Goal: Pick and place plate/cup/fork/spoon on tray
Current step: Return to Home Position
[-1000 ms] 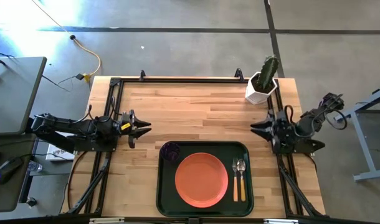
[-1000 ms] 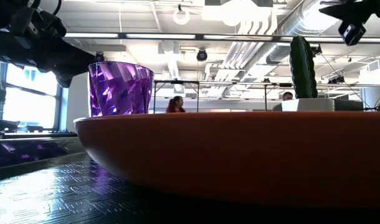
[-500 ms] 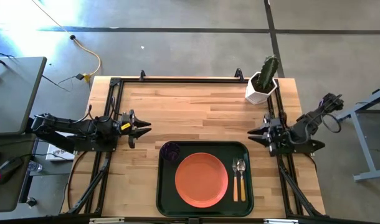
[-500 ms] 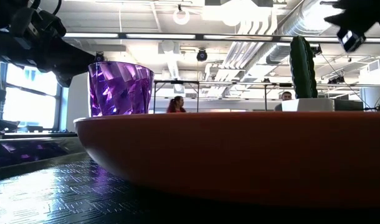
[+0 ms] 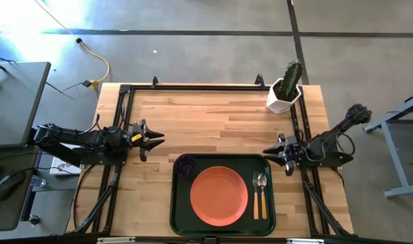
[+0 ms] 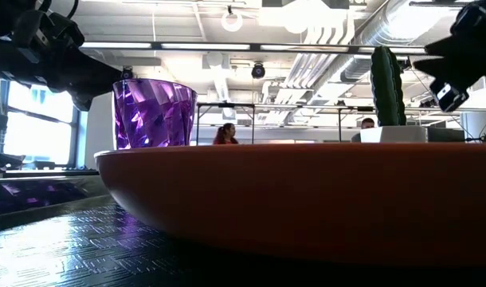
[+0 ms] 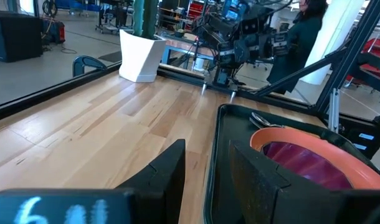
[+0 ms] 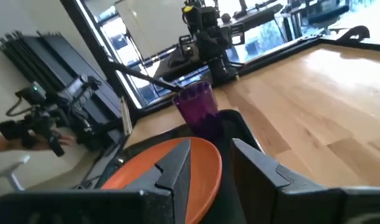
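Holding all four table-setting items, the large dark green rectangular tray [image 5: 223, 160] with rounded corners and a raised edge lies on the pale wooden plank table [image 5: 206, 122], at the edge opposite the cactus.

Tray contents:
- The round flat orange-salmon plate [image 5: 219, 195] sits in the middle.
- The small dark purple cup [image 5: 186, 164] stands upright in the corner beside the plate. In the low view its wall is faceted and translucent.
- The slim fork with silver tines and a light tan handle [image 5: 256, 198] lies next to the plate.
- The slim spoon with a silver oval bowl and a tan handle [image 5: 263, 198] lies parallel on the fork's outer side, close to the tray wall.

Surroundings:
- A white angular pot with a green cactus [image 5: 282, 98] stands at the far right table corner, well apart from the tray.
- The left end effector [image 5: 159, 140] sits at the table's left side, fingers parted and empty.
- The right end effector [image 5: 267, 152] is just beside the tray's corner nearest the spoon, fingers parted and gripping nothing.

The tray floor shows a fine ribbed texture in the low view.
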### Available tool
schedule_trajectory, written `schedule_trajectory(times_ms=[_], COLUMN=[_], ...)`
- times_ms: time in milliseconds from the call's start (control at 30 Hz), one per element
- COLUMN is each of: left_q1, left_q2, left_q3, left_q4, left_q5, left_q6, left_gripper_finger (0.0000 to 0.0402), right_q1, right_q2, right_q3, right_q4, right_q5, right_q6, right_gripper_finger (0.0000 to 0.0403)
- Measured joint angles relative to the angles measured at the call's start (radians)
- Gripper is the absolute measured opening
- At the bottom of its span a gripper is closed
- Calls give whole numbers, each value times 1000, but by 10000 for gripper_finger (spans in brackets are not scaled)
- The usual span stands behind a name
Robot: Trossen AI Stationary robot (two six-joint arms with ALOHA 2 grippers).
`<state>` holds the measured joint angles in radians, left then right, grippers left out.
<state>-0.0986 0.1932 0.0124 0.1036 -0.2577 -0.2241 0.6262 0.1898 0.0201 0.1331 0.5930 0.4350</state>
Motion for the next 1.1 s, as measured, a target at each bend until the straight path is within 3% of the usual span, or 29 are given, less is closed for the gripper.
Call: schedule_trajectory(times_ms=[233, 567, 833, 1100], left_q1=[0, 0, 0, 0], left_q2=[0, 0, 0, 0], left_q3=[0, 0, 0, 0], left_q4=[0, 0, 0, -2], left_q5=[0, 0, -9, -27], left_q6=[0, 44, 278, 259], left_gripper_finger=[115, 115, 115, 115], right_q1=[-70, -284, -435, -515], right_q2=[-29, -43, -42, -41], right_q3=[-9, -10, -10, -10], right_q4=[26, 20, -31, -80], right_q5=[-29, -9, -287, -344], right_q6=[-144, -246, -253, -261], right_gripper_finger=[105, 105, 105, 105])
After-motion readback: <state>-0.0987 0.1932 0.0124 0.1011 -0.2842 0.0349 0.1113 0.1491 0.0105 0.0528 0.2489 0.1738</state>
